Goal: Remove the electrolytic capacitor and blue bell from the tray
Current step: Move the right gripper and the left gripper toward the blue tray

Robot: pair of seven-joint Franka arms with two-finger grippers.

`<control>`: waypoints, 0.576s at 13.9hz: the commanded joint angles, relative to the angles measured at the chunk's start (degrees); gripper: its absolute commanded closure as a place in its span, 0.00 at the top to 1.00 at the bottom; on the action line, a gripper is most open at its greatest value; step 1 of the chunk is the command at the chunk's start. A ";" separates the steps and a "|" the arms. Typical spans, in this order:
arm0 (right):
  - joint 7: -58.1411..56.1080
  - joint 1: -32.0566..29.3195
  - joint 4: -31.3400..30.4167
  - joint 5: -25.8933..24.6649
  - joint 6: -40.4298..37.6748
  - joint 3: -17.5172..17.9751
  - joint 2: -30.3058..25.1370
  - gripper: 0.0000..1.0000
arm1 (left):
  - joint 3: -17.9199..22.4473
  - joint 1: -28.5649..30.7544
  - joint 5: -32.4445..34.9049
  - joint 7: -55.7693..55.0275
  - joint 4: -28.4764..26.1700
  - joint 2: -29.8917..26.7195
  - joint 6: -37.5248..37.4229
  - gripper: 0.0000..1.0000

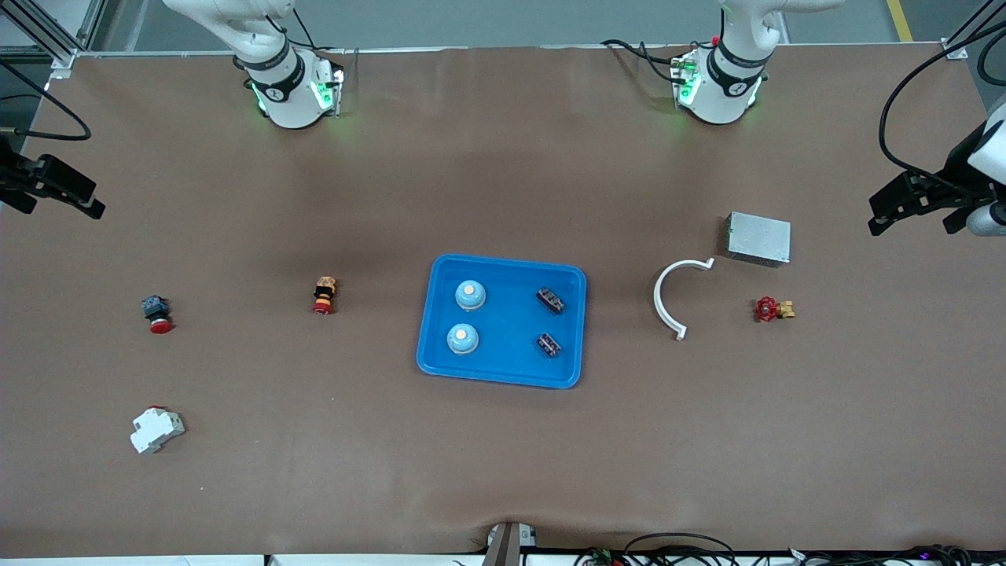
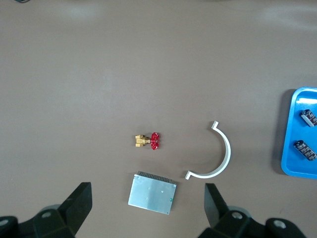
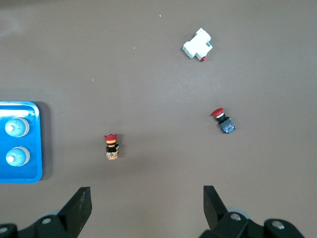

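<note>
Starting from wide-open, empty jaws on both arms, the step in hand looks like the first reach, since nothing has left the tray [image 1: 511, 330] yet. The left gripper [image 1: 916, 216] hangs over the left arm's end of the table, above the grey metal box [image 2: 152, 193], and the right gripper [image 1: 59, 206] over the right arm's end; neither touches anything. The tray lies mid-table between them, its long axis running from one arm's end toward the other, slightly skewed. In it, two blue bells stand toward the right arm's end, the farther bell [image 1: 470, 294] and the nearer bell [image 1: 462, 339], each upright with its pale button facing up (round, so with no long axis to speak of). Two dark capacitors lie toward the left arm's end, the farther capacitor [image 1: 550, 299] and the nearer capacitor [image 1: 548, 344]. Each lies flat and slantwise, its long axis running from the farther, right-arm end to the nearer, left-arm end. To do this well, I would send each arm to the pieces on its own half. The left gripper should turn its fingers to close across a capacitor's short width. It should come straight down clear of the rim, and place the piece on bare table away from the white curved piece [image 1: 672, 295].
</note>
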 commanded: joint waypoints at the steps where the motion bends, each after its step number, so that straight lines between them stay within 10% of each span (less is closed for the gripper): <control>1: 0.17 -0.11 -1.48 0.32 0.55 -0.03 -1.26 1.00 | -0.09 0.10 -1.66 -0.21 1.36 0.70 -0.15 1.00; 8: 0.09 -0.11 -1.92 0.41 0.64 -0.03 -1.26 1.00 | -5.60 0.10 -1.66 -3.72 1.45 -0.35 -3.64 1.00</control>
